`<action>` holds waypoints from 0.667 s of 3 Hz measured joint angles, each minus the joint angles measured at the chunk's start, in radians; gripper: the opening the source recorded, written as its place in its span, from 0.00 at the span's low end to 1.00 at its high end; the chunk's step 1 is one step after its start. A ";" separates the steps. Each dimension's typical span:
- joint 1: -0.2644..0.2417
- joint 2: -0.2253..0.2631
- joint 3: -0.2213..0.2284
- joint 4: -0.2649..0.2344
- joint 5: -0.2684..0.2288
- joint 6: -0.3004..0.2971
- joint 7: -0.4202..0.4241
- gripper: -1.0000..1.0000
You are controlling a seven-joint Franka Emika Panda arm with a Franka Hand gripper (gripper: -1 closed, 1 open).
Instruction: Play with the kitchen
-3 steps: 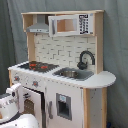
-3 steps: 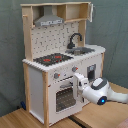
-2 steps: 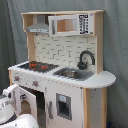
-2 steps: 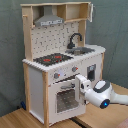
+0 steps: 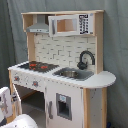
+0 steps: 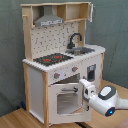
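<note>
The kitchen [image 5: 65,95] [image 6: 37,75] is a toy of pale wood and white panels, seen in both exterior views. It has a black-red hob [image 5: 37,65] [image 6: 52,59], a grey sink [image 5: 72,73] [image 6: 82,50], a black faucet [image 5: 86,57] [image 6: 75,39] and a grey hood [image 5: 39,25] [image 6: 49,20]. In the second exterior view the windowed oven door [image 6: 65,102] stands open. My gripper [image 6: 85,90] is at its upper right edge, by the handle. In the first exterior view only part of the white arm [image 5: 7,105] shows at the lower left, in front of the oven opening [image 5: 31,100].
A microwave-like cabinet [image 5: 70,24] sits at the top, and a lower cabinet door with a dispenser panel [image 5: 63,106] is under the sink. The kitchen stands on a wooden floor [image 6: 15,120] before a grey curtain [image 5: 117,45].
The arm has shifted toward the first exterior view's left, staying at the oven door. The door looks clearly wider open.
</note>
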 joint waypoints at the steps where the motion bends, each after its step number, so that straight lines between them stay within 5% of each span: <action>1: 0.029 -0.001 0.013 0.044 -0.003 -0.088 -0.006 0.00; 2: 0.031 -0.001 0.011 0.044 -0.003 -0.093 -0.008 1.00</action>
